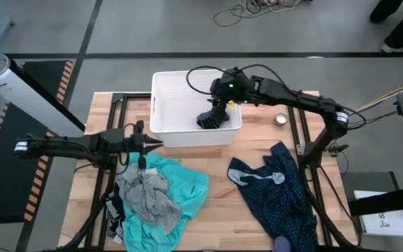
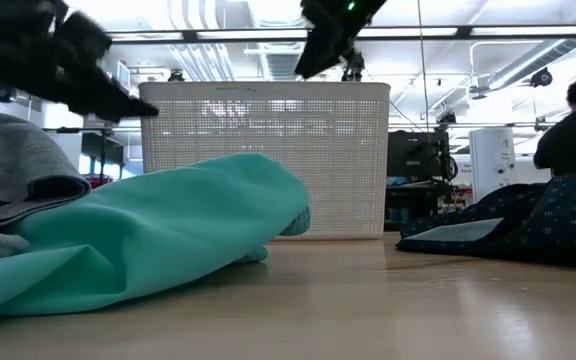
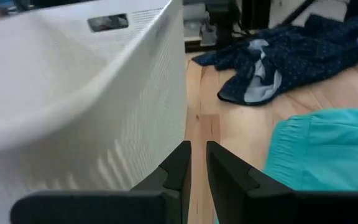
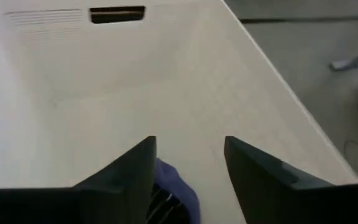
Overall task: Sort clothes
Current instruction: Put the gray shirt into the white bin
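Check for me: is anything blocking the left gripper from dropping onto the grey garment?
Nothing visible does. The left gripper hangs beside the white bin wall, fingers nearly together. The grey garment lies uncovered on top of the turquoise garment. The right gripper is over the bin, well away.

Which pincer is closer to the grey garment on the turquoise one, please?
Left. The left pincer hangs just above the grey garment, beside the bin. The right pincer is over the bin, far from it.
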Controlling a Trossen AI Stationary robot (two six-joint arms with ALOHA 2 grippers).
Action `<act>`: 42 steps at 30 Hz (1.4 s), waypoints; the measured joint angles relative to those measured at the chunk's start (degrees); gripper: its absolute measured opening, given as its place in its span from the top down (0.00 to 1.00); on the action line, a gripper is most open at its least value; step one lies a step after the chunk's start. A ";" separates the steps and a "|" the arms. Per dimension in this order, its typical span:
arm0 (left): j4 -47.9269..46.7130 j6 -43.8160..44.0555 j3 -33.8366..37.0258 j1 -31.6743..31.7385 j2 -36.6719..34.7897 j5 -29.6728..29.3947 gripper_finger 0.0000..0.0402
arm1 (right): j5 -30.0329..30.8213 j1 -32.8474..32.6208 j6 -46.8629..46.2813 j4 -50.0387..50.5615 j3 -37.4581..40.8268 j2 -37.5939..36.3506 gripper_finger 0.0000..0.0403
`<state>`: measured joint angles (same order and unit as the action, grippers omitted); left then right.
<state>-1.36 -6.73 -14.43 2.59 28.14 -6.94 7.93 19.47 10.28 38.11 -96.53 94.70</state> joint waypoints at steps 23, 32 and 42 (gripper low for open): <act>-39.79 8.91 -35.82 -22.56 30.22 -1.38 0.91 | -3.90 -17.10 0.43 -25.25 39.62 -26.15 1.00; -51.20 22.10 -46.05 -33.24 42.68 1.75 0.91 | -2.83 -25.85 -5.83 -28.64 45.10 -26.24 1.00; -55.79 32.61 -47.77 -38.25 50.27 4.48 0.73 | 1.26 -30.06 -6.93 -28.59 46.92 -26.13 1.00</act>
<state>-57.15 25.88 -62.20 -35.65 78.41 -2.46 9.19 -10.59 3.34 9.52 -49.61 68.58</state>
